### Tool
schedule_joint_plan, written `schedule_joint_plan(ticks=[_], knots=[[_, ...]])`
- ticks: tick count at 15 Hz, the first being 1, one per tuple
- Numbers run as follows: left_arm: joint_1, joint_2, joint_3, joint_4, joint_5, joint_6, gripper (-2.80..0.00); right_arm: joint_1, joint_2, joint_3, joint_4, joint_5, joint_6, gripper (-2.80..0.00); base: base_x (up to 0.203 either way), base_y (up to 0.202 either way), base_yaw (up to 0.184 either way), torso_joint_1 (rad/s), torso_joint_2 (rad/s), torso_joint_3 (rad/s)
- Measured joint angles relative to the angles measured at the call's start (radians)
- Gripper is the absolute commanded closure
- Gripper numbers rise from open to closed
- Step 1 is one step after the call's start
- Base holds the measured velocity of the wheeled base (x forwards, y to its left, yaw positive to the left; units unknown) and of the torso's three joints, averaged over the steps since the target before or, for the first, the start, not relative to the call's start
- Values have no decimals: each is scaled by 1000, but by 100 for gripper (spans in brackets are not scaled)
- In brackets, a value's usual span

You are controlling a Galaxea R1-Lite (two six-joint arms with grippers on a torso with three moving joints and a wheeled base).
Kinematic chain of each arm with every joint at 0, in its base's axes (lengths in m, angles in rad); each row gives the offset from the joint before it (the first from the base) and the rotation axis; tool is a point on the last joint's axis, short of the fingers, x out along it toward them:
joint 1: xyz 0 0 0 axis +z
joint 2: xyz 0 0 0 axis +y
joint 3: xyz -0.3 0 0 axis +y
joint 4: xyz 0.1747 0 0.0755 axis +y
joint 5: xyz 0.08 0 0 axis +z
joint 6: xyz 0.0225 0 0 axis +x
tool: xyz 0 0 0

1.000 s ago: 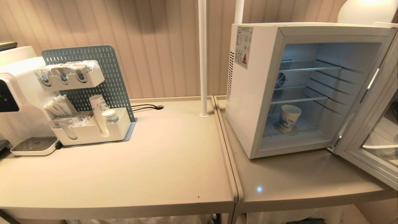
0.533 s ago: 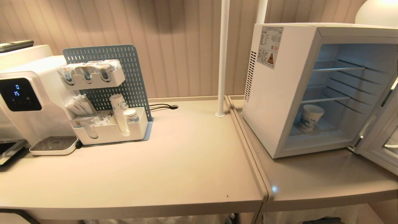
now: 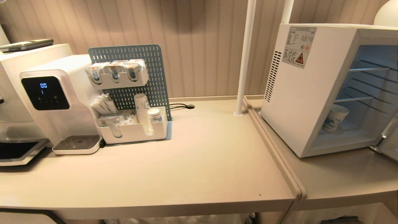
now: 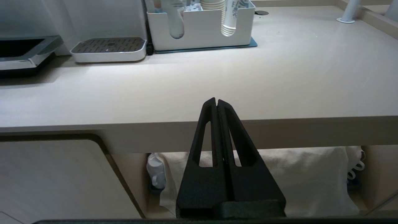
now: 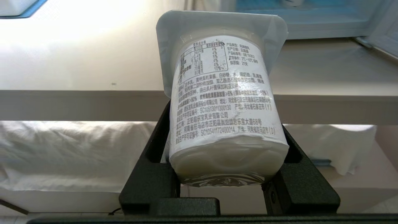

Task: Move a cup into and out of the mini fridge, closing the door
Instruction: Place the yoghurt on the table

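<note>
My right gripper (image 5: 222, 124) is shut on the cup (image 5: 217, 93), a small white tub with a wider rim and fine print, lying level between the fingers (image 5: 155, 140), rim pointing away. It hangs in front of and below the table's front edge. The mini fridge (image 3: 298, 93) stands at the right of the head view, open, with a taller blue-patterned paper cup (image 3: 334, 117) on its floor. Only a corner of the door (image 3: 390, 146) shows, swung out to the right. My left gripper (image 4: 216, 101) is shut and empty, parked below the table edge. Neither arm shows in the head view.
A white water dispenser (image 3: 49, 99) and a blue pegboard organiser (image 3: 133, 124) with stacked paper cups stand at the back left. A white pole (image 3: 244, 62) rises by the raised seam (image 3: 279, 155) between the two tables. White cloth (image 5: 62, 149) hangs under the table.
The whole head view has slid to the right: the camera has turned or driven left, so the fridge now sits at the right edge. Nothing on the tables has moved.
</note>
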Motion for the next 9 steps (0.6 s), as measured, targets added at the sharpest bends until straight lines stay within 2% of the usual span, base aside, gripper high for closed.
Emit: schedule_joint_plan(ticks=[6,9], knots=[[0,0,0,0,0,0,0,0,0,0,0,0,0,0,-1,193,0,3,4,2],[-1,0,0,0,1,0,0,-3,0,0,-2,0,0,0,-73,145,-10,3,9,3]])
